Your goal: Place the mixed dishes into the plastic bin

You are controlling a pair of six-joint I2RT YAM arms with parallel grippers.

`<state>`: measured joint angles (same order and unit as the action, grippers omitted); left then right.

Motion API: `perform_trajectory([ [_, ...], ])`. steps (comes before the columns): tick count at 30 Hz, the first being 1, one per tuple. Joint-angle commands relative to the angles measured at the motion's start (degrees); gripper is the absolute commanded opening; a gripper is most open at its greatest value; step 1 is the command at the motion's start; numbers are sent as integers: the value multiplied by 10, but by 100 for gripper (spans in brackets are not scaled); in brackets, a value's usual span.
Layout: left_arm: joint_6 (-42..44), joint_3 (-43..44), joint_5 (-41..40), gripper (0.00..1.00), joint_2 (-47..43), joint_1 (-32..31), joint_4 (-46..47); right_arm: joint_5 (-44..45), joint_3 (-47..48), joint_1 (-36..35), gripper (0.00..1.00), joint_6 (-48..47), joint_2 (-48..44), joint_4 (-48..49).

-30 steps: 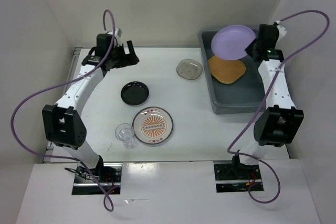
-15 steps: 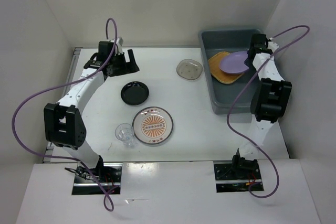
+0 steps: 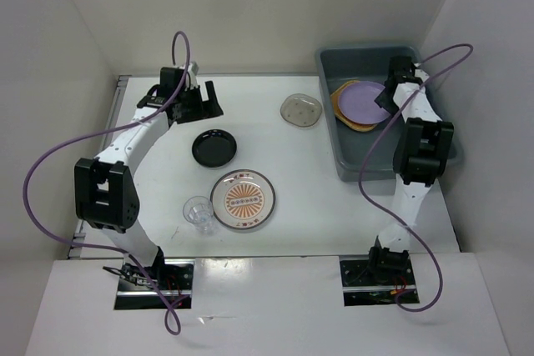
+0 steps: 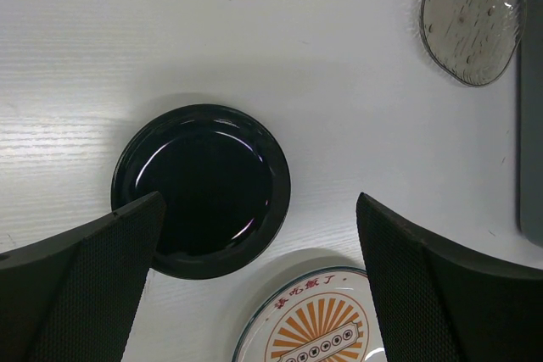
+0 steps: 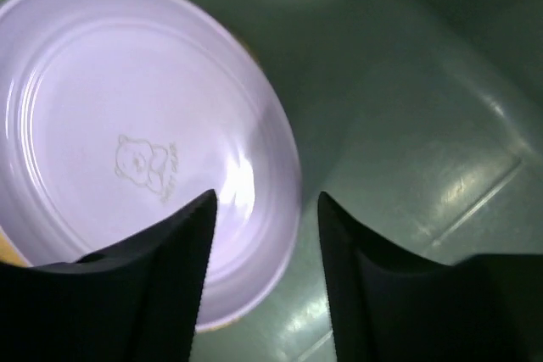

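One bin (image 3: 375, 154), two plates inside, purple plate (image 3: 360, 99) on tan plate (image 3: 350, 126), four outside, black dish (image 3: 214, 147), sun plate (image 3: 243, 200), grey dish (image 3: 300, 110), cup (image 3: 198, 211), left gripper (image 4: 259, 198) wide open, empty, right gripper (image 5: 265, 201) part open above purple plate, empty

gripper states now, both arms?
Left gripper: open, empty, above the black dish.
Right gripper: open, empty, over the lavender plate in the bin.

Light fell evenly from above — a soft shadow lay beside the small black dish (image 4: 202, 191). Glare streaked the lavender plate (image 5: 144, 142), and the right wrist view was dim, greenish and soft-focused
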<state>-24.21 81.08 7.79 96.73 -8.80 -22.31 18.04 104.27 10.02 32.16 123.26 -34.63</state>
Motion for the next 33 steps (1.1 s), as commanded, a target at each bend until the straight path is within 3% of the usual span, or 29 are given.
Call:
perform_trajectory([
  [1, 5, -7, 9, 100, 2, 3, 18, 24, 21, -21, 58, -5, -21, -18],
  [4, 5, -7, -9, 100, 2, 3, 18, 54, 16, -32, 66, -5, -73, -36],
  [6, 12, -13, -26, 100, 7, 3, 10, 64, 10, -33, 66, -5, -129, -51],
  [11, 33, -33, -47, 100, 7, 3, -9, -7, -75, -98, 74, -44, -285, -24],
  [16, 33, -66, -5, 100, 7, 3, -3, -29, -162, -269, 74, -41, -372, -47],
  [22, 33, -95, -22, 100, -11, 3, -9, -142, -303, -401, 75, 0, -416, -33],
  [33, 28, -108, -22, 100, -11, 3, -9, -318, -463, -468, 75, -15, -392, 32],
])
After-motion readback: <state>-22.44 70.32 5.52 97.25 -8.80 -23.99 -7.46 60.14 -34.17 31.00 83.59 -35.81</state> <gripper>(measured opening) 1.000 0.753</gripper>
